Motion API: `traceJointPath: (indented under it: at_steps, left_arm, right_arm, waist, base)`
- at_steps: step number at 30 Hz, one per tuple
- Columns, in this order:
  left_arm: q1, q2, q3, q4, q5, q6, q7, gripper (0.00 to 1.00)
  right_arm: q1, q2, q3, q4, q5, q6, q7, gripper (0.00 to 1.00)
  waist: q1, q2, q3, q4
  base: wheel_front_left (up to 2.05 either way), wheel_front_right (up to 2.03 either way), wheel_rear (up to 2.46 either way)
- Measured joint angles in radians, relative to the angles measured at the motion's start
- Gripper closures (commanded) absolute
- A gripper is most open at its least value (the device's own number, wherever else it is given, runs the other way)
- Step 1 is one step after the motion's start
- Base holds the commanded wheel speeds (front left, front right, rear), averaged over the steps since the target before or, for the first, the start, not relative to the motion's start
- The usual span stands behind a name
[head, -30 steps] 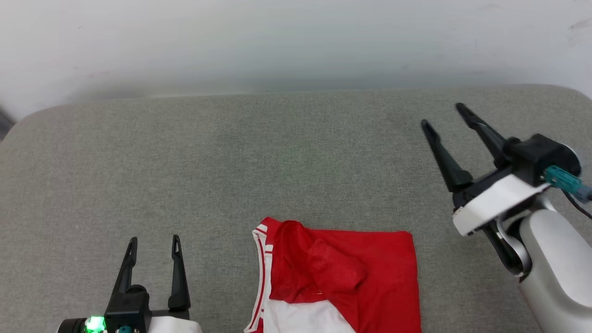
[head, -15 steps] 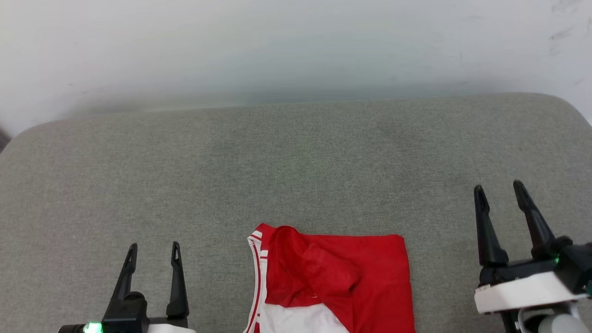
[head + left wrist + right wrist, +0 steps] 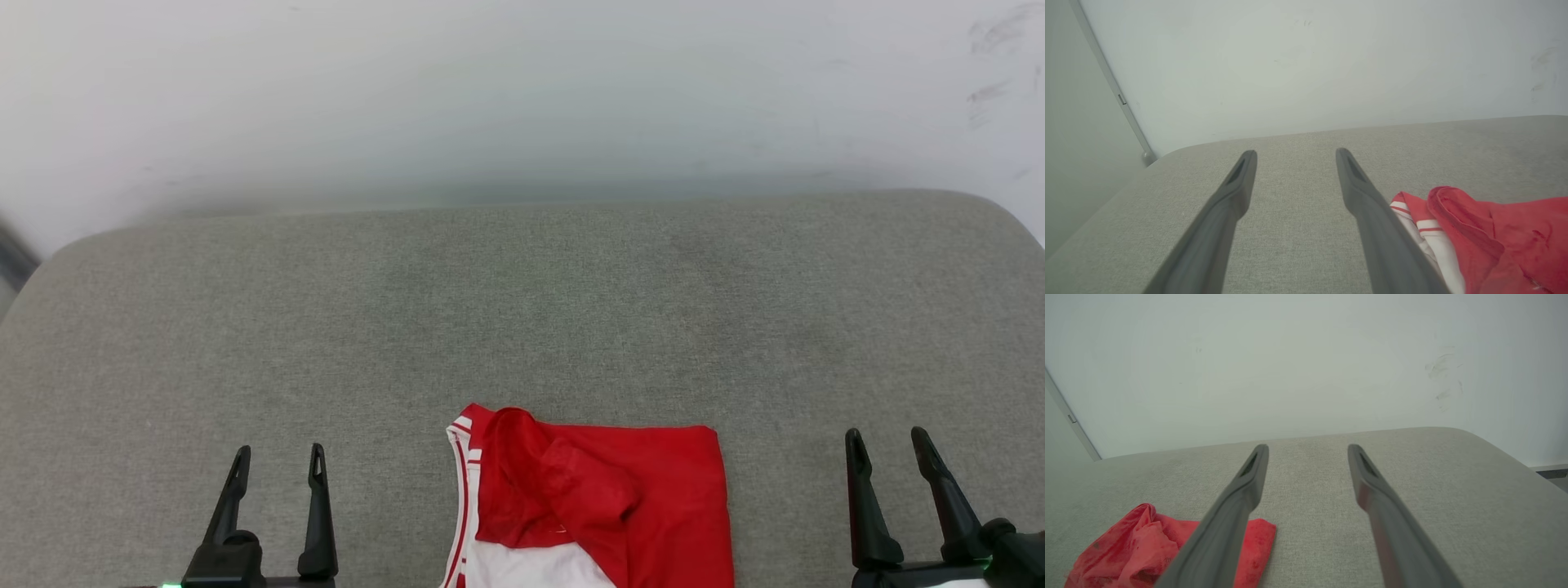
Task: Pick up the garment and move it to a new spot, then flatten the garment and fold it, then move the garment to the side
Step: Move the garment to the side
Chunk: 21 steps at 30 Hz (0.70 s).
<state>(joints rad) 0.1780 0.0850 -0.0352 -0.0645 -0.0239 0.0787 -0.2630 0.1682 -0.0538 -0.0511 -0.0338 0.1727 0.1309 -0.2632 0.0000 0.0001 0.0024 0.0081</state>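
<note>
Now: folded garment at the near edge, both grippers open

Nearest us, along the bottom of the head view, we see our left gripper (image 3: 278, 451) at the lower left and our right gripper (image 3: 887, 434) at the lower right, each with its two dark fingers pointing away from us. Both have their jaws spread wide with nothing between them, and neither touches any cloth.

Between the two, roughly midway and well apart from each, the garment (image 3: 604, 498) lies on the grey cushion (image 3: 522, 310) at its near edge. We see it as a compact red rectangle, cut off below by the frame. A loose red flap lies rumpled across its left half, a white panel shows at the bottom, and red-and-white striped trim runs down its left side.

From the left wrist the striped trim shows just past the right-hand finger, with the red cloth beyond it. From the right wrist the red cloth sits low on the left, partly behind the left-hand finger.

Farther off, the cushion runs on to a rounded far edge with rounded corners. Behind it rises a pale wall (image 3: 522, 98) with faint scuff marks (image 3: 996, 33) at its upper right, and a pale strip (image 3: 1114, 90) slants down the wall in the left wrist view
</note>
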Motion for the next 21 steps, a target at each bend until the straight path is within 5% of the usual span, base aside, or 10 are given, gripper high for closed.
traceJointPath:
  at_steps: [7, 14, 17, 21]
  left_arm:
    - [0.003, -0.002, 0.008, 0.002, -0.005, -0.009, 0.0, 0.0]
    - [0.002, -0.007, 0.013, 0.006, -0.005, -0.016, 0.0, 0.0]
    - [-0.003, -0.009, 0.015, 0.008, -0.005, -0.018, 0.0, 0.0]
    - [-0.01, -0.012, 0.018, 0.01, -0.006, -0.022, 0.0, 0.0]
  right_arm:
    - [-0.011, 0.001, 0.0, -0.024, 0.004, 0.0, 0.0, 0.0]
    - [-0.217, -0.045, 0.042, -0.066, -0.052, 0.0, 0.012, 0.0]
    - [-0.33, -0.135, 0.109, -0.061, -0.042, 0.0, 0.128, 0.0]
    - [-0.441, -0.284, 0.266, -0.035, 0.093, 0.0, 0.43, 0.0]
  waist:
    - [0.0, 0.0, -0.005, 0.003]
    - [0.0, 0.0, 0.01, 0.004]
    - [0.0, 0.0, 0.022, 0.005]
    - [0.0, 0.0, 0.039, 0.008]
  base:
    - [0.0, 0.0, 0.0]
    - [0.0, 0.0, 0.0]
    - [0.0, 0.0, 0.0]
    - [0.0, 0.0, 0.0]
